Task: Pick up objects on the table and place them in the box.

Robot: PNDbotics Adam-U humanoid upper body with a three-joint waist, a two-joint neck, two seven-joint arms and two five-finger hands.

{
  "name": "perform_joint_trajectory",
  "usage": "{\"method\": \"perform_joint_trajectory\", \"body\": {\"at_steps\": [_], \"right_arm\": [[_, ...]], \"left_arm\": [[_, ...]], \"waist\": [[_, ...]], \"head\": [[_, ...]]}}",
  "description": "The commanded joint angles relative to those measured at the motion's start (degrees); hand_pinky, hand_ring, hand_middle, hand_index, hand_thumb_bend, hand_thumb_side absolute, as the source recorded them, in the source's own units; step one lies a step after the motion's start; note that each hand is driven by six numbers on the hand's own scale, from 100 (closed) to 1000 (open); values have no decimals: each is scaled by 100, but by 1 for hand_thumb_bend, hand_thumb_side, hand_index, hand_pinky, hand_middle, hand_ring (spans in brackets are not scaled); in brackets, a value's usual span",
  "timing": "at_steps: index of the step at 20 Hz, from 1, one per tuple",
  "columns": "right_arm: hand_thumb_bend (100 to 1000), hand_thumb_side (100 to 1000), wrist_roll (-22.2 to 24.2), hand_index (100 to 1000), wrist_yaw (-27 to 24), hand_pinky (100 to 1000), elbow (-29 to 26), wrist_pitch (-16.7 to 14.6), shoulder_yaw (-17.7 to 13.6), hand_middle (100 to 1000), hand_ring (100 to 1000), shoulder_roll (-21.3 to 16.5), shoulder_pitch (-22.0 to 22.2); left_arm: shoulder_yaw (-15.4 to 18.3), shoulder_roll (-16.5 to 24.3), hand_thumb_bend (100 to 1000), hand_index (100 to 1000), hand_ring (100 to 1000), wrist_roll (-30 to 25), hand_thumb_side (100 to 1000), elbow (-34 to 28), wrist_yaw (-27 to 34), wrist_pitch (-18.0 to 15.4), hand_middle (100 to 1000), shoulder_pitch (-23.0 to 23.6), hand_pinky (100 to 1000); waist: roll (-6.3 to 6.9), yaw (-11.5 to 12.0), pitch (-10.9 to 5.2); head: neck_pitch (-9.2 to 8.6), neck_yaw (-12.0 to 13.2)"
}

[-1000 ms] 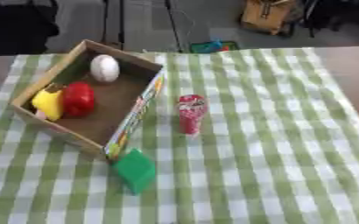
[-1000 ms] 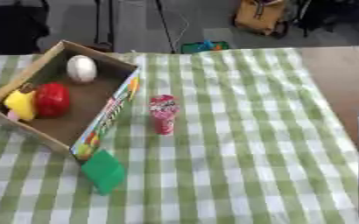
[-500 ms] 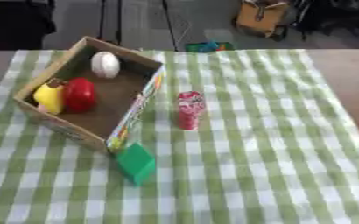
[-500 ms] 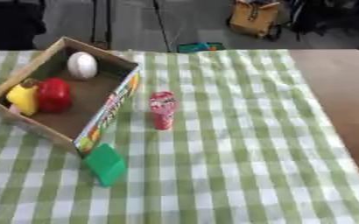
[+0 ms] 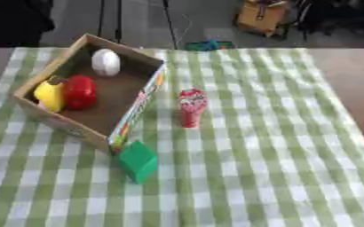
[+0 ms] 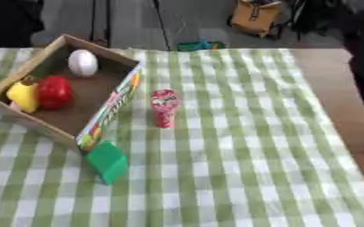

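Box (image 5: pixel 37 111) sits far left on the checked worktop (image 5: pixel 278 146), open top. Inside: yellow item (image 5: pixel 50 95) and red item (image 5: pixel 80 91) touching at the near-left end, white egg-shaped item (image 5: pixel 105 62) alone at the far end.

Green block (image 5: pixel 138 161) lies on the cloth just beside the box's near corner, tilted.

Red-pink packet (image 5: pixel 191 107) stands upright near the box's long side, clear of it.

Far right of the right eye view: a dark shape, possibly the right arm; no hand visible. State of either hand's fingers: cannot tell, both out of view.

Risks: the upright packet looks tippy, and a sideways approach could knock it over. The block's closeness to the box wall may crowd the fingers and shove the box.
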Motion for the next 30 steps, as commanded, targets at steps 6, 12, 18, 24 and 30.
{"method": "perform_joint_trajectory", "body": {"at_steps": [6, 12, 18, 24, 30], "right_arm": [[272, 940, -41, 1000, 1284, 851, 1893, -310, -130, 966, 919, 973, -531], [304, 934, -271, 1000, 2166, 899, 2796, -273, -349, 980, 966, 1544, -580], [352, 911, -424, 1000, 2737, 926, 3421, -198, -566, 991, 987, 1909, -482], [400, 878, -544, 1000, 3043, 933, 3761, -44, -785, 994, 991, 2066, -291], [479, 769, -426, 1000, 3133, 994, 3983, 10, -886, 1000, 1000, 2029, -161]], "left_arm": [[-67, 51, 100, 715, 602, -95, 1000, -81, 109, 3, 657, -66, 724], [-103, -6, 100, 715, 602, -153, 1000, -81, 168, 2, 657, -108, 724], [-124, -50, 100, 715, 601, -197, 1000, -81, 210, 3, 657, -144, 725], [-131, -82, 100, 715, 601, -212, 1000, -81, 234, 6, 657, -182, 725], [-130, -94, 100, 715, 601, -219, 1000, -81, 240, 21, 657, -186, 726]], "waist": [[59, 94, -114], [87, 181, -76], [90, 272, -24], [86, 321, 27], [94, 324, 45]], "head": [[29, -165], [-33, -261], [-104, -316], [-175, -330], [-202, -293]]}}
